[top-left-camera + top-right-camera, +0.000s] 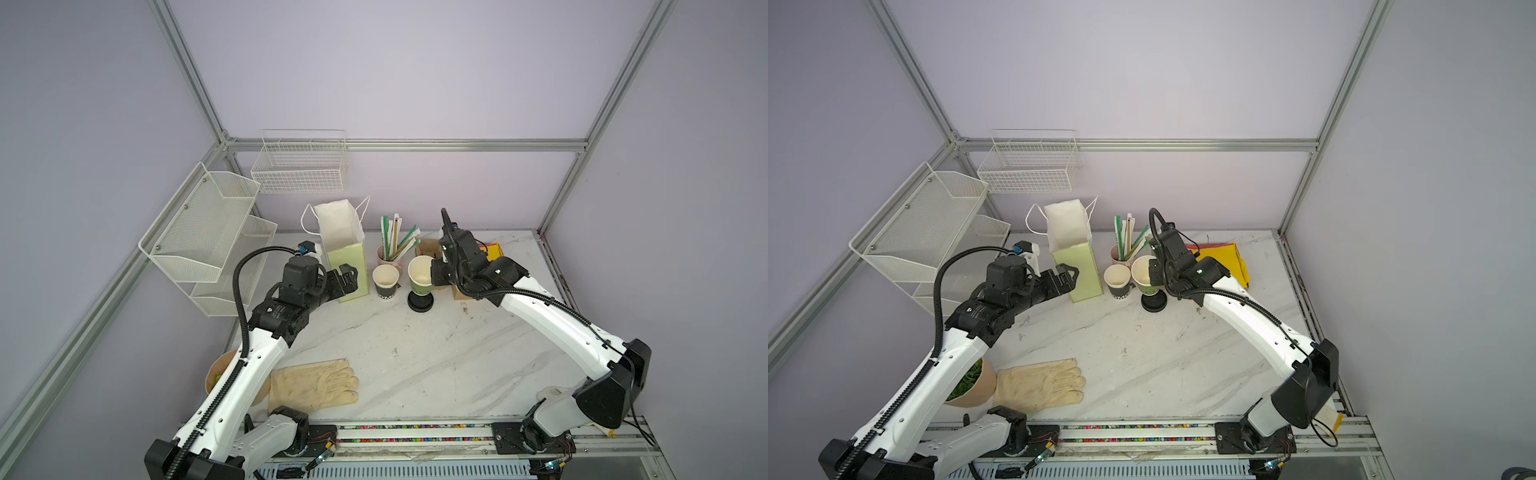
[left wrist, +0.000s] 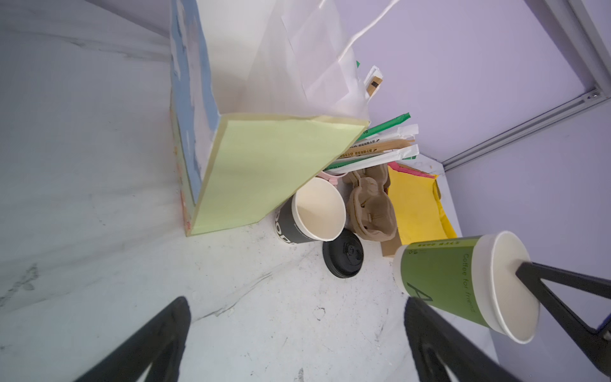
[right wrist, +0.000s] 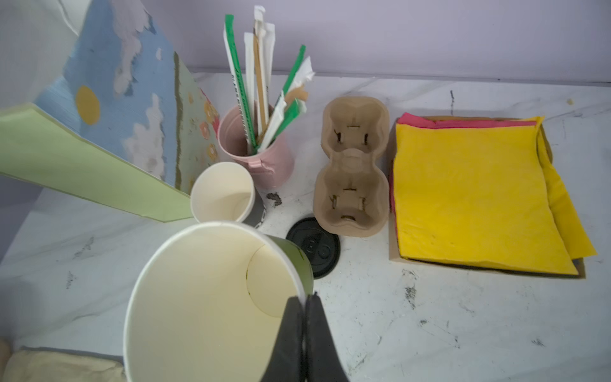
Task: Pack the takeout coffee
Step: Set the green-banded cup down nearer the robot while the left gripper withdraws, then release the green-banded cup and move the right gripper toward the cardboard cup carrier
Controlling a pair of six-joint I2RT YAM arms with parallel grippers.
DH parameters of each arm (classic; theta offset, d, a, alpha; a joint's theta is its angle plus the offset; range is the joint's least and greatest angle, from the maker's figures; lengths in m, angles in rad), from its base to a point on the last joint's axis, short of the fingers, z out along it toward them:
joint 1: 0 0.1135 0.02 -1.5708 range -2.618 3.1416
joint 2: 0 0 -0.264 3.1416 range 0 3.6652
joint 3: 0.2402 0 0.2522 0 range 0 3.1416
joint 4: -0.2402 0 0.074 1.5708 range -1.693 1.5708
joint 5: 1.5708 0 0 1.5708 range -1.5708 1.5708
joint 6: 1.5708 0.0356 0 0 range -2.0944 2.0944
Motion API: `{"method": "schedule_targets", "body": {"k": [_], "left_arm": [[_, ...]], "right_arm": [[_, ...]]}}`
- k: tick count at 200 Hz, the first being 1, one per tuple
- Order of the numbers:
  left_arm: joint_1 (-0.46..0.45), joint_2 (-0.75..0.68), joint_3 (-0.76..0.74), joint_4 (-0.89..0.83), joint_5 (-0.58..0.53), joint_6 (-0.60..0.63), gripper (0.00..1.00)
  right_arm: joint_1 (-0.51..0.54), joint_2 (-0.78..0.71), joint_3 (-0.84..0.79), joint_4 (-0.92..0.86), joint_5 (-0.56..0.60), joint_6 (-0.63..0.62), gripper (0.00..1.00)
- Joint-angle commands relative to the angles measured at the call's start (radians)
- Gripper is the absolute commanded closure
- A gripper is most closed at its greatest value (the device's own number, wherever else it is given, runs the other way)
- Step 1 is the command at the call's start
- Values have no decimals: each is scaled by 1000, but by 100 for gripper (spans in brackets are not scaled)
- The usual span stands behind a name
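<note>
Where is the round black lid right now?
In both top views the black lid lies flat on the table near the middle, just right of the black cup and close to the green cup pinched by the right gripper.

I saw a tall paper bag (image 2: 274, 165) standing on the surface (image 1: 415, 353). A black cup (image 1: 385, 282) stood just beside it. A pink cup of straws (image 3: 261, 162), yellow napkins (image 3: 472, 195) and a glove (image 1: 316, 384) were there too.
</note>
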Motion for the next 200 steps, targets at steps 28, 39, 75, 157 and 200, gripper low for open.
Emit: {"method": "schedule_targets", "body": {"k": [28,39,75,157,200], "left_arm": [[5,-69,29,-42,-187,165,0],[5,-76,2,-13,-194,163,0],[5,-68,-82,38,-206,157,0],[6,-82,-138,54,-237,197,0],[5,-90,-140,51,-232,204,0]], "right_arm": [[-66,-153,-286,40,19,52,100],[-99,-171,-324,62,-24,54,100],[-145,-173,-404,129,-141,74,100],[-147,-108,-498,218,-208,97,100],[-147,-114,-518,227,-210,103,100]]}}
